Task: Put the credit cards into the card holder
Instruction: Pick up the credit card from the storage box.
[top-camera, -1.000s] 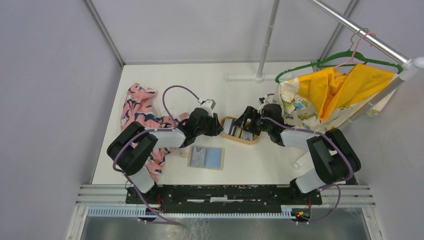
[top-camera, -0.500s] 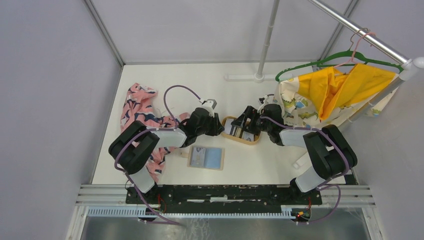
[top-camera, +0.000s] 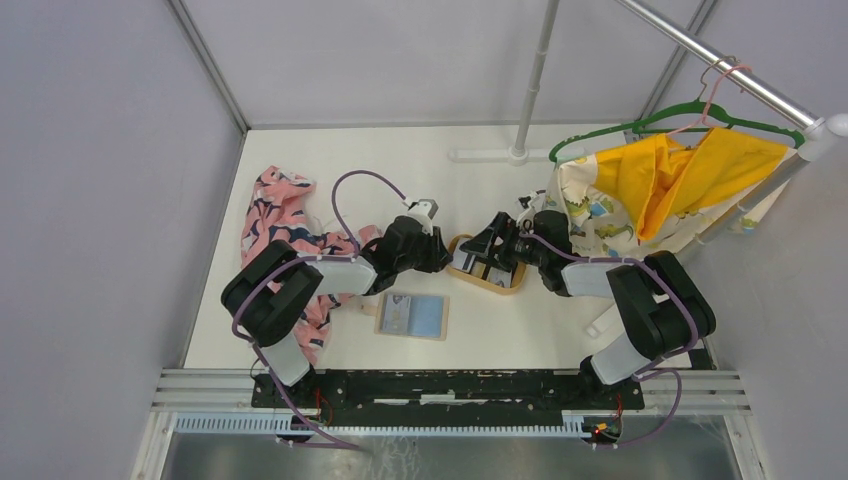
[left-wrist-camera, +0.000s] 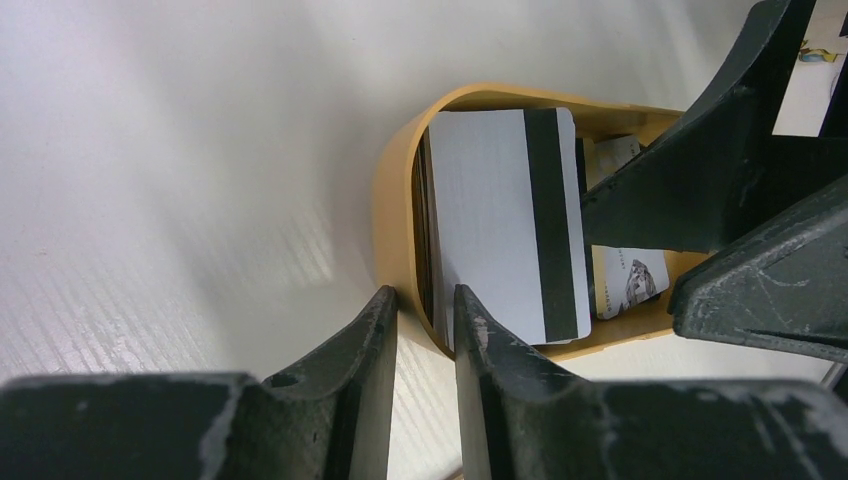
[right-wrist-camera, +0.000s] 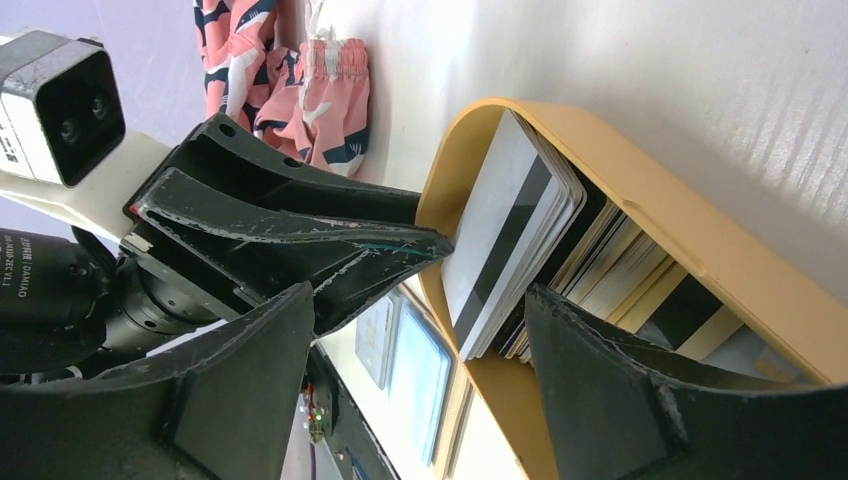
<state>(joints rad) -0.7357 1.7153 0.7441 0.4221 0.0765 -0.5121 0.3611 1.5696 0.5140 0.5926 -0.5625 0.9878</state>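
White tabletop (top-camera: 330, 160) | edged left gripper (left-wrist-camera: 425, 300) onto wooden tray (left-wrist-camera: 385, 200) rim, jaws narrowed, rim clamped | right gripper (right-wrist-camera: 420, 300) splayed wide astride tray | credit cards (left-wrist-camera: 500, 220) stacked in tray | card holder (top-camera: 412, 316) open nearby | card pinch likely imminent

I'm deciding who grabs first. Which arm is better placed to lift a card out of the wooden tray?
Right, probably. The right claw stands wide open with the upright credit cards just ahead of its fingers. The left claw, nearly closed, straddles the tray at its end rim, so it seems suited to steadying.
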